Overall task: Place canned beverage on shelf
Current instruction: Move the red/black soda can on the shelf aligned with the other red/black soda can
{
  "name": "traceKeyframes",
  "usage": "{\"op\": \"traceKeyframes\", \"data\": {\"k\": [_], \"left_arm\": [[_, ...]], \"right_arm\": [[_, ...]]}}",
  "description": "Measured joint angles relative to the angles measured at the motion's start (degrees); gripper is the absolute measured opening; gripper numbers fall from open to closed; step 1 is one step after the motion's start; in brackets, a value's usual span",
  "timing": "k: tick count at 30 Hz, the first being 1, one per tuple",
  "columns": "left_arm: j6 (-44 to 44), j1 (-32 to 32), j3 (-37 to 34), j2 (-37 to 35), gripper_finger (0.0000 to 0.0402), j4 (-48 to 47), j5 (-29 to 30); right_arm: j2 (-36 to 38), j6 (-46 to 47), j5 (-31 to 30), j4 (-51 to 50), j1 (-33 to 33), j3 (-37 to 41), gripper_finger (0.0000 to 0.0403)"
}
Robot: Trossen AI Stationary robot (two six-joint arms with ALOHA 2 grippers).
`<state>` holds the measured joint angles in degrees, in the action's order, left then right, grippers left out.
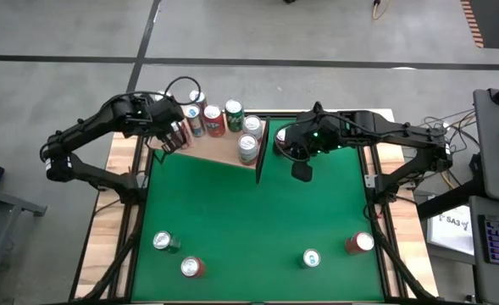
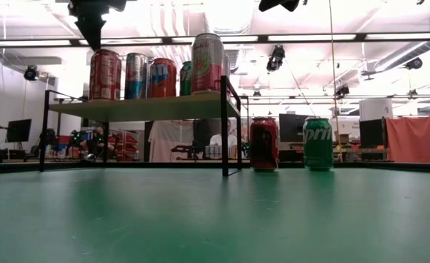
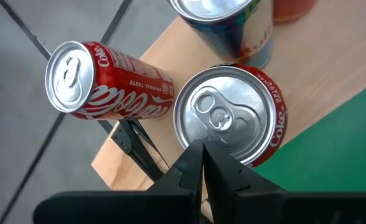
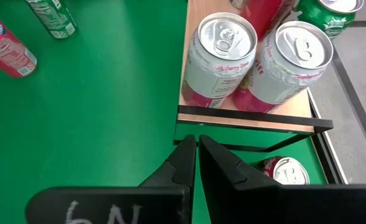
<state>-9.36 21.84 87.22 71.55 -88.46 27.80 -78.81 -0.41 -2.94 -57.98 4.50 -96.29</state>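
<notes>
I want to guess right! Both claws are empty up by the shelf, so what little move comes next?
Probably the right gripper, shut and empty beside the shelf, swings toward a can still standing on the green table. The left gripper hovers shut above the shelved cans.

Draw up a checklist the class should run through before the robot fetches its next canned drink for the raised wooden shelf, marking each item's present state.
1. Left gripper shut and holding nothing, above the red cola can at the shelf's end: ok.
2. Right gripper shut and holding nothing, beside the pale wood-grain shelf: ok.
3. Cans on the shelf stand upright, low view: ok.
4. Cans waiting on the green table: four near the front edge, including a green can: ok.
5. Free room on the shelf for another can: cannot tell.
6. Red cola can outside the shelf's end, what holds it: cannot tell.
</notes>
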Motion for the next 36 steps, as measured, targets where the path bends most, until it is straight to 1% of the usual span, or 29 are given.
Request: {"op": "traceKeyframes", "data": {"k": [7, 12, 22, 28, 33, 36], "left_arm": [[-5.8, -0.4, 0.2, -0.9, 0.0, -0.4, -1.0], [-7.2, -0.5, 0.2, -1.5, 0.0, -0.5, -3.1], [-9.2, -0.5, 0.2, -2.3, 0.0, -0.9, -3.1], [-8.8, -1.2, 0.3, -3.0, 0.0, 3.8, -3.0], [-8.8, -4.4, 0.3, -3.1, 0.0, 8.3, -3.2], [-8.8, -6.0, 0.3, -2.1, 0.0, 9.7, -4.5]], "right_arm": [[0.0, 0.6, 0.0, 0.0, -1.5, 0.0, 0.0012], [0.0, 1.1, 0.0, 0.0, -1.9, 0.0, 0.0012], [0.0, 1.3, -0.1, 0.0, -2.0, 0.0, 0.0012], [0.0, 0.9, -0.1, 0.0, -2.0, 0.0, 0.0012], [0.0, 0.9, -0.1, 0.0, -2.0, 0.0, 0.0012], [0.0, 0.7, -0.1, 0.0, -2.0, 0.0, 0.0012]]}}
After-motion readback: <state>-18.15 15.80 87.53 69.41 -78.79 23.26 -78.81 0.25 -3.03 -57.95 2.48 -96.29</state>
